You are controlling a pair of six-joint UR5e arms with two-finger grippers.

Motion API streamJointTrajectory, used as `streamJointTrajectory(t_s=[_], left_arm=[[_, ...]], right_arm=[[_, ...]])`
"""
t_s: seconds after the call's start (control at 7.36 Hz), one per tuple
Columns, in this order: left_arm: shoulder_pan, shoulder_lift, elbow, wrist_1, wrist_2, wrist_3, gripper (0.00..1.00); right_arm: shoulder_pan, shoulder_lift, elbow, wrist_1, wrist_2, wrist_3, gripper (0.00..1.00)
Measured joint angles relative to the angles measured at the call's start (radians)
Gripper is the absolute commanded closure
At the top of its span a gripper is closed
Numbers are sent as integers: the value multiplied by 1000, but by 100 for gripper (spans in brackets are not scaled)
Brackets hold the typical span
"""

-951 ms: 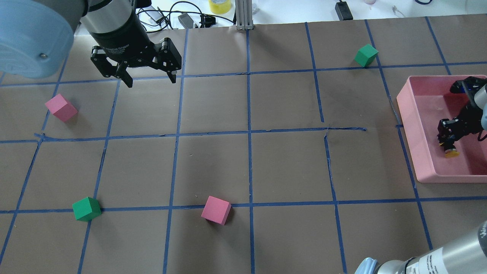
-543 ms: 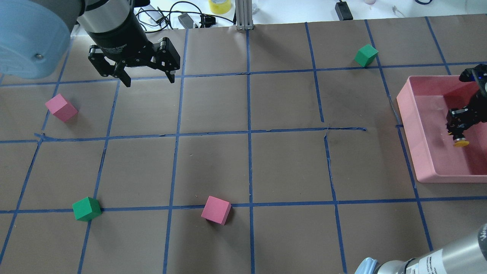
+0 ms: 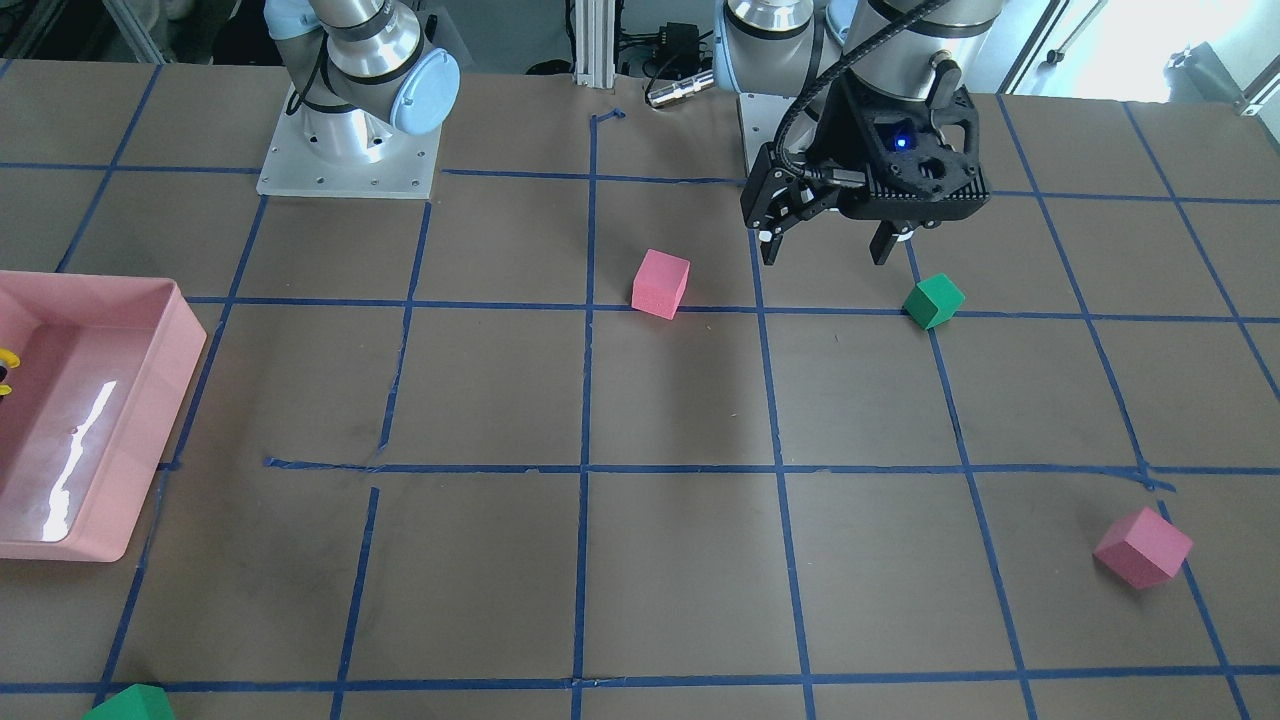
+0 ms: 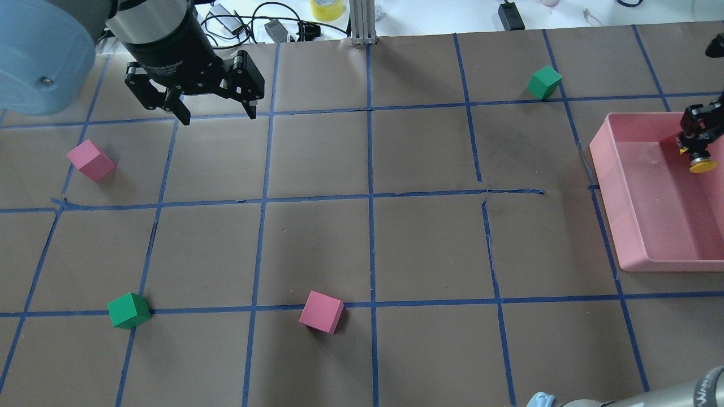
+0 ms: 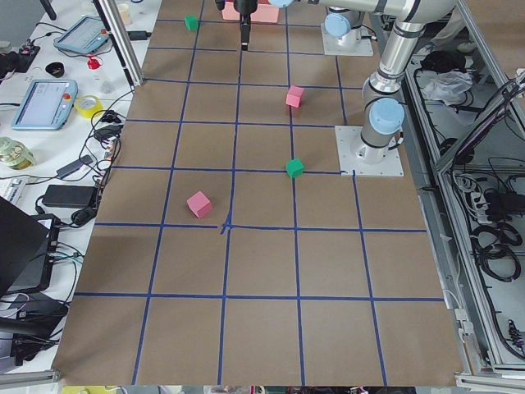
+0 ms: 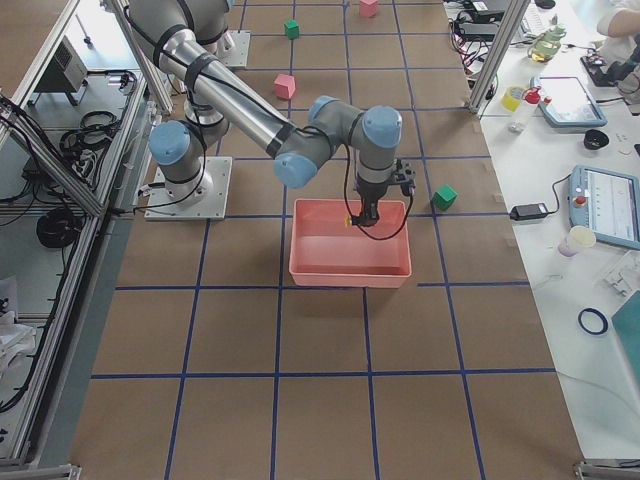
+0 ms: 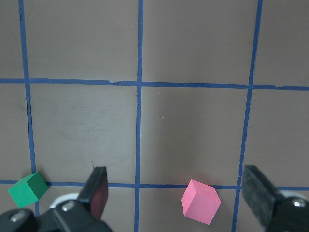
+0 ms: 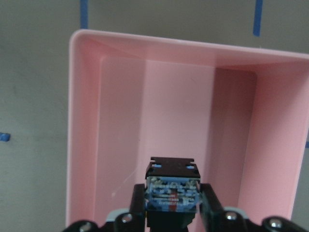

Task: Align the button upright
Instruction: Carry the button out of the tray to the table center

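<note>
Overhead exterior: right gripper (image 4: 695, 146) is clamping the button (image 4: 703, 166) cap-down over the bin (image 4: 608, 169). Left gripper (image 4: 218, 116) is gaping, far away.

From my overhead feed: brown table (image 4: 317, 243) gridded in blue tape (image 4: 372, 249), four foam cubes scattered well apart. There's a pink cube (image 4: 91, 160) by the left edge, a second pink cube (image 4: 321, 312) front-middle, and a green cube (image 4: 129, 310) front-left. The other green cube (image 4: 544, 82) sits far right, near the pink tray (image 4: 650, 226). Yellow tape roll (image 4: 326, 8) lies beyond the far edge.
</note>
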Motion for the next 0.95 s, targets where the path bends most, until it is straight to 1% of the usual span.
streamJointTrajectory(t_s=[0.14, 0.27, 0.41, 0.68, 0.95], left_arm=[[1, 1, 0, 0, 0, 0, 0], [1, 2, 0, 0, 1, 0, 0], [1, 4, -1, -1, 2, 0, 0], [2, 5, -2, -2, 3, 0, 0], [3, 5, -1, -1, 2, 0, 0]], right_arm=[[80, -11, -46, 56, 5, 56, 100], [176, -15, -75, 101, 22, 150, 100], [281, -11, -87, 120, 45, 277, 100], [509, 24, -94, 100, 75, 579, 100], [706, 93, -96, 9, 82, 842, 100]])
